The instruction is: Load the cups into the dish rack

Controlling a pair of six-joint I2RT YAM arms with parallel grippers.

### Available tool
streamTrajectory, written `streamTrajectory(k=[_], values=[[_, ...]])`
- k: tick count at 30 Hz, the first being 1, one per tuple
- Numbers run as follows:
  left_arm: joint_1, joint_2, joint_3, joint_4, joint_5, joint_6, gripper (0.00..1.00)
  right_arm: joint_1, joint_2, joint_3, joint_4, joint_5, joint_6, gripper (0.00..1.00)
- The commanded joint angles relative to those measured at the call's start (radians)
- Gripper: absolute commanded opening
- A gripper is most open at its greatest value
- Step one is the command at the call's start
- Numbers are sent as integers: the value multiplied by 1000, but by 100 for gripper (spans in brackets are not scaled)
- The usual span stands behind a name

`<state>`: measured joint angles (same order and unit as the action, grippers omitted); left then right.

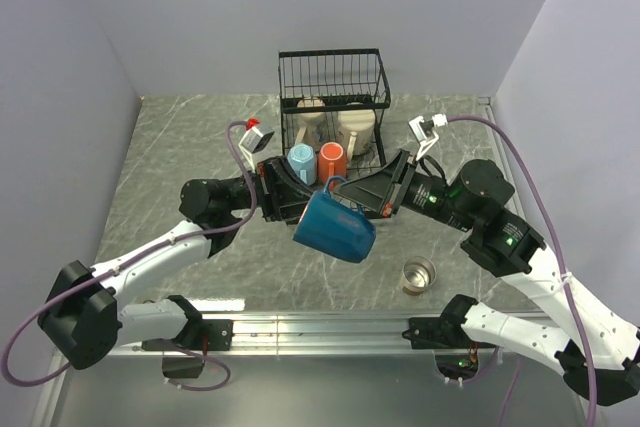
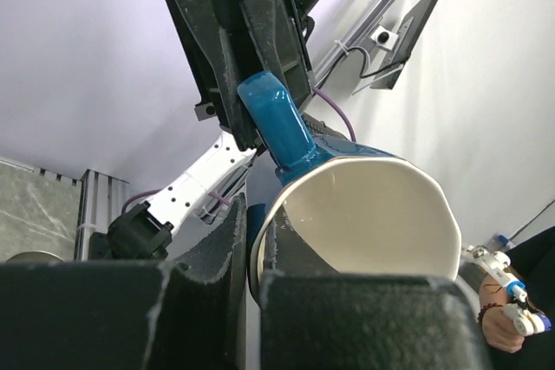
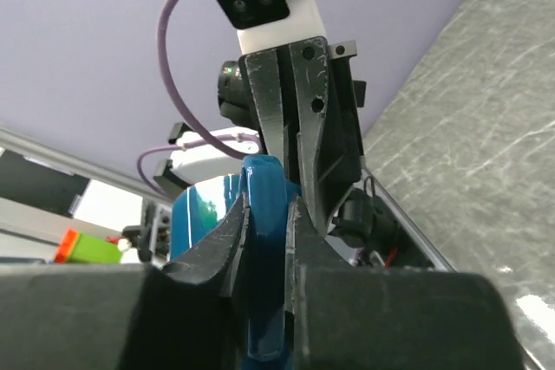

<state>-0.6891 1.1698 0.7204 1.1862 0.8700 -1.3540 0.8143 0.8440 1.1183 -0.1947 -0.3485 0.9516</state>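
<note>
Showing steel cup upright on table, nearest to the arm bases. Holding blue mug tilted in the air behind it, just before rack. Pinching its rim with left gripper, wall between the fingers. Clamping its handle with right gripper. Showing light blue cup and orange cup in low tray, cream cups behind.

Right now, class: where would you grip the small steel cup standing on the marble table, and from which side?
Probably the rim of the small steel cup, from straight above, one finger inside: it stands upright, mouth open upward; I cannot make out a handle.
</note>
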Motion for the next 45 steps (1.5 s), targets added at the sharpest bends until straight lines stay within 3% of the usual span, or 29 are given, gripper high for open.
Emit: streamTrajectory(k=[1, 4, 5, 8, 9, 11, 12, 14, 15, 18, 22, 25, 31, 35, 36, 38, 45], values=[[-3, 20, 66, 112, -68, -62, 0, 5, -20, -2, 90, -44, -7, 0], [-3, 22, 83, 31, -81, -22, 0, 5, -25, 8, 81, -32, -14, 0], [0, 16, 96, -106, -94, 2, 0, 5, -23, 17, 52, -17, -20, 0], [5, -28, 105, -294, -160, 124, 5, 3, -20, 72, -30, 14, -57, 0], [10, -44, 105, -410, -202, 174, 9, 2, -17, 89, -55, 22, -80, 0], [20, -77, 100, -495, -235, 210, 22, -7, -13, 135, -115, 35, -108, 0], [23, -90, 99, -602, -265, 243, 33, -10, -10, 149, -133, 39, -112, 0], [40, -125, 88, -675, -290, 271, 44, -27, -10, 181, -179, 42, -119, 0], [49, -136, 82, -715, -304, 292, 55, -33, -8, 189, -195, 45, -125, 0], [91, -188, 42, -816, -342, 312, 62, -46, -14, 201, -232, 40, -135, 0], [134, -249, -1, -948, -387, 352, 64, -69, -23, 202, -267, 51, -145, 0], [158, -266, 14, -1078, -482, 411, 64, -102, 0, 274, -385, 98, -192, 0], [166, -263, 85, -1361, -627, 547, 70, -260, 270, 541, -780, 190, -306, 0], [166, -275, 106, -1448, -693, 618, 87, -299, 464, 655, -908, 265, -361, 0], [166, -283, 106, -1471, -716, 625, 94, -302, 499, 675, -925, 279, -363, 0], [168, -282, 119, -1504, -736, 639, 98, -326, 579, 673, -916, 287, -364, 0], [166, -320, 93, -1550, -729, 682, 97, -405, 834, 805, -943, 336, -350, 0]])
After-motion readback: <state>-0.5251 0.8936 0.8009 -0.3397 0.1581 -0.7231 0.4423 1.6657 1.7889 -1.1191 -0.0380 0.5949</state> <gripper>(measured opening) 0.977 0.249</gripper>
